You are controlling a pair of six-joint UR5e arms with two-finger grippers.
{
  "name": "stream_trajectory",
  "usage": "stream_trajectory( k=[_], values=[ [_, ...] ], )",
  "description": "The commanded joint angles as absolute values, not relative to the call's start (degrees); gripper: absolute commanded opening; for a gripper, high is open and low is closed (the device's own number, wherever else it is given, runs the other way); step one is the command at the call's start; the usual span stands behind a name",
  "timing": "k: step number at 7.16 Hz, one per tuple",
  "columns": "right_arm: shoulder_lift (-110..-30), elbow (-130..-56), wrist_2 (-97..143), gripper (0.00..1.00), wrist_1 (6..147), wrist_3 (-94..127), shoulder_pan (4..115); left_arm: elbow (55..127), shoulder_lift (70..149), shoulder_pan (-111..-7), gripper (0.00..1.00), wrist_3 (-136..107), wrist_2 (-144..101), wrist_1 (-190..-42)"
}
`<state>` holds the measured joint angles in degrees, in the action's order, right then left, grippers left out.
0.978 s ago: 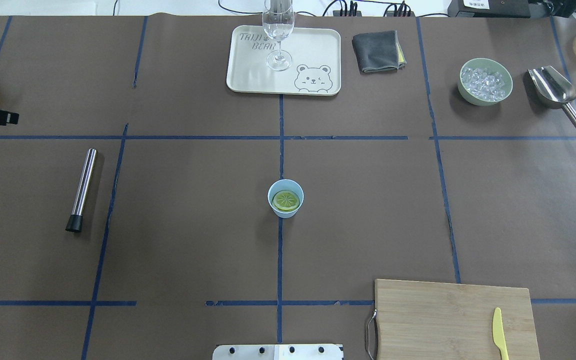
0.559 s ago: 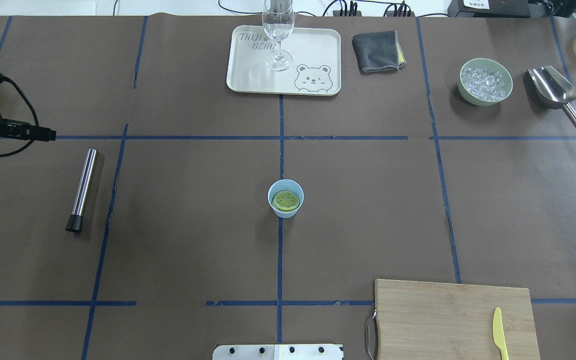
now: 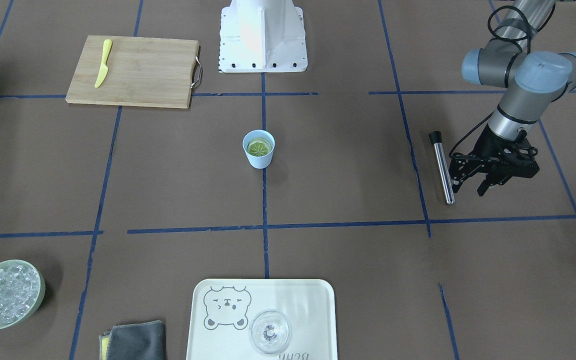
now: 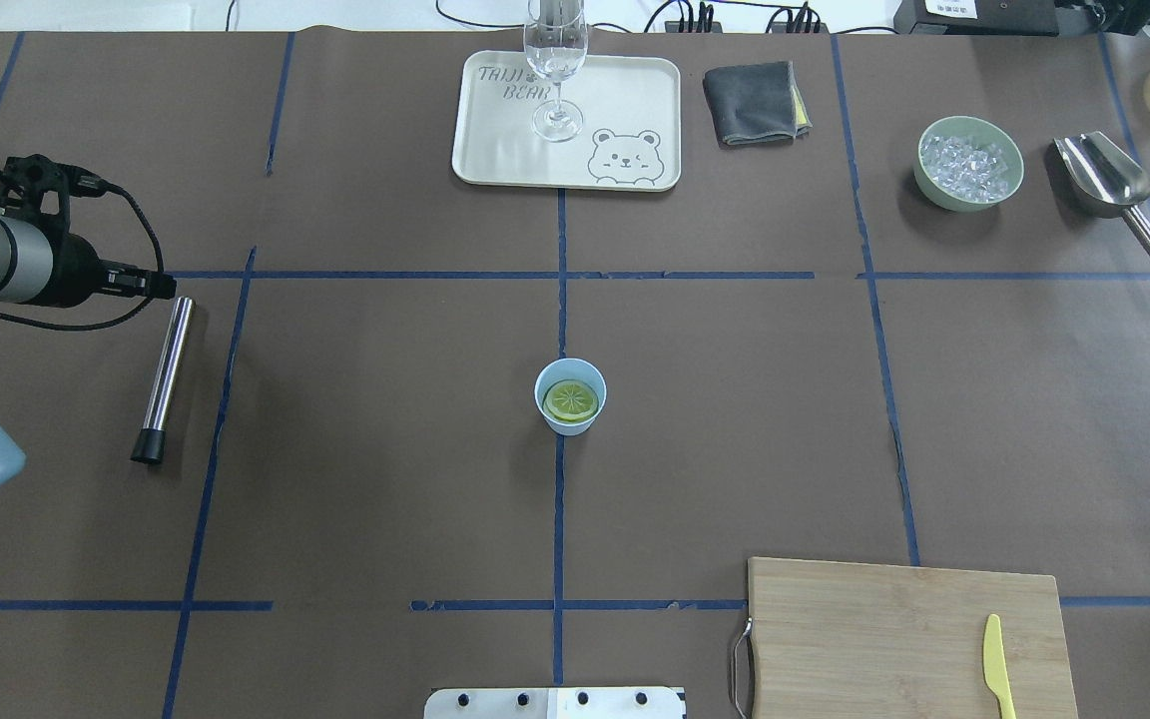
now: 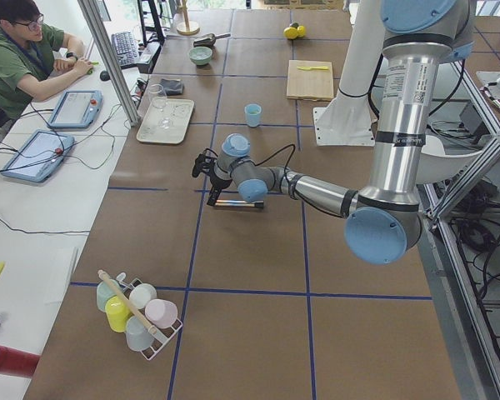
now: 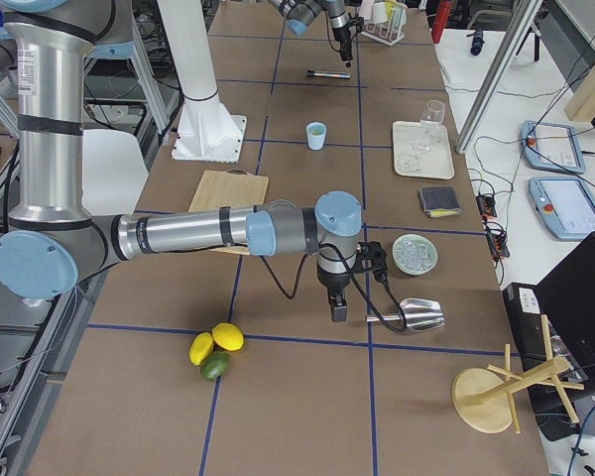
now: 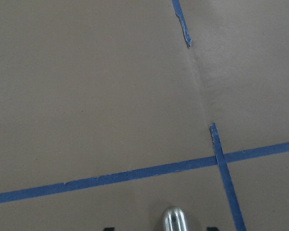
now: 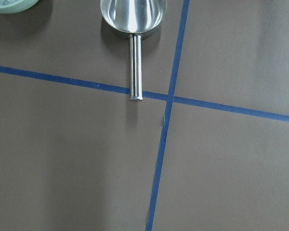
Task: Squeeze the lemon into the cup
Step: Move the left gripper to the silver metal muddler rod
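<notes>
The light-blue cup [image 4: 569, 411] stands at the table's middle, and the lemon [image 4: 571, 400] half lies inside it, cut face up; the front view shows the same cup [image 3: 258, 156] and lemon [image 3: 259, 147]. My left gripper [image 3: 468, 190] hangs open far to the left, just above the far metal end of a steel muddler [image 3: 442, 167]. That rounded tip [image 7: 173, 220] shows between the fingertips in the left wrist view. My right gripper [image 6: 337, 309] hovers near a metal scoop [image 8: 134, 14]; it is open. Both grippers are far from the cup.
At the back are a cream tray [image 4: 625, 90] with a clear glass [image 4: 556, 60], a grey cloth [image 4: 753, 102], a green bowl of ice [image 4: 968, 162] and the scoop [image 4: 1104, 180]. A cutting board [image 4: 884, 639] with a yellow knife [image 4: 997, 679] lies front right.
My left arm has come in from the left edge and now reaches over the muddler's far end. The cup and lemon have not moved.
</notes>
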<state>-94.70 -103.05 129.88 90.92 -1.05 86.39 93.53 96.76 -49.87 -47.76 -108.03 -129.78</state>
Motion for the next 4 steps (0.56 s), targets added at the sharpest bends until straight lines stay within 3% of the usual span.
stream_trajectory(
  k=[1, 4],
  values=[
    [-94.9, -103.1, 129.8, 1.0, 90.9, -1.1, 86.4, 92.1, 97.1, -49.0, 0.66, -48.2, -107.9, -129.9],
    [-94.9, -103.0, 129.7, 1.0, 90.9, -1.1, 86.4, 92.0, 96.9, -46.8, 0.67, -49.6, -107.7, -129.8]
  ],
)
